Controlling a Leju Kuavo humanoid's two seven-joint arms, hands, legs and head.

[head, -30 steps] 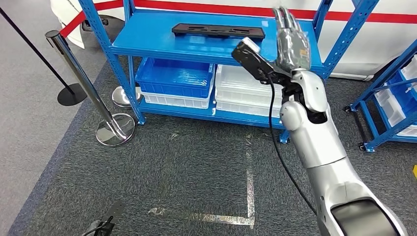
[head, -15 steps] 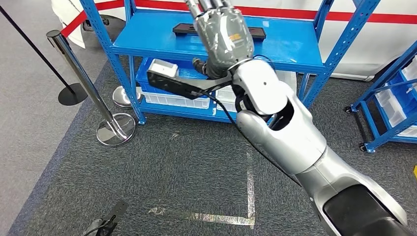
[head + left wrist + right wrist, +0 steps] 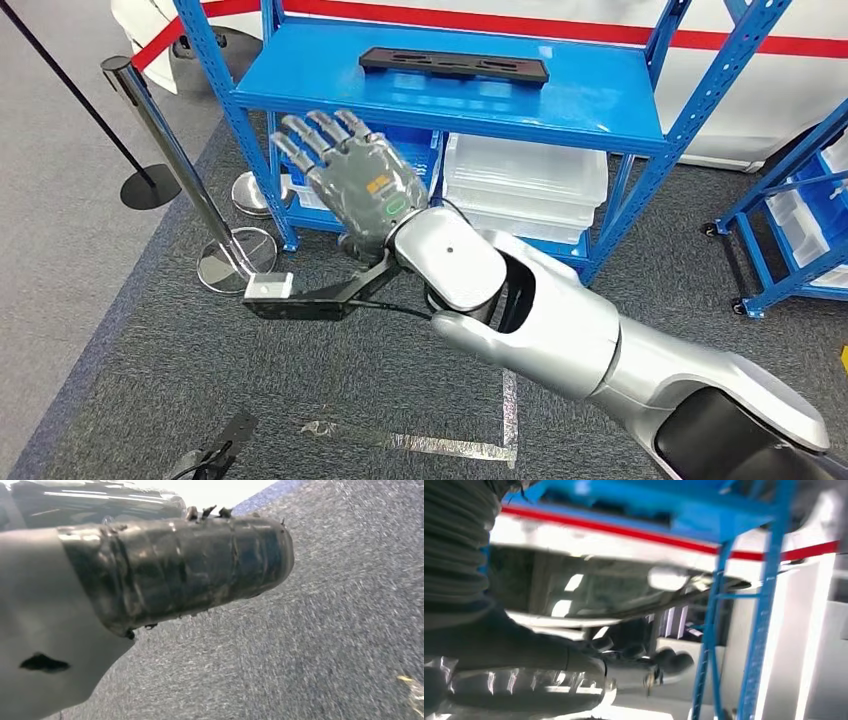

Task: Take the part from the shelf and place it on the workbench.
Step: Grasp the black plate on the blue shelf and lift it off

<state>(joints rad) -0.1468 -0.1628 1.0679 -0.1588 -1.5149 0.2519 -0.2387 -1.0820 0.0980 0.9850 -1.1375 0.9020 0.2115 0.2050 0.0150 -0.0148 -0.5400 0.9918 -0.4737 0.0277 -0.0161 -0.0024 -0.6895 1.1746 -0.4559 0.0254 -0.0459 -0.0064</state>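
The part (image 3: 455, 65) is a long flat black piece lying across the back of the blue shelf's (image 3: 600, 100) top board. My right arm crosses the head view from the lower right. Its right hand (image 3: 350, 185) hangs in front of the lower shelf level, below and left of the part, fingers stretched apart and holding nothing. In the blurred right wrist view that right hand (image 3: 549, 675) appears before a blue upright (image 3: 764, 605). The left wrist view has my left hand (image 3: 150, 580) with its thumb over grey carpet; its fingers are hidden.
Clear bins (image 3: 525, 175) and a blue bin (image 3: 420, 145) sit on the lower shelf. A chrome stanchion (image 3: 165, 130) with a round base (image 3: 235, 260) stands left of the shelf. A second blue rack (image 3: 800, 220) stands at the right. Silver tape (image 3: 508, 410) marks the carpet.
My right arm has swung from beside the shelf top down and to the left, ending in front of the lower shelf. The part has stayed where it was.
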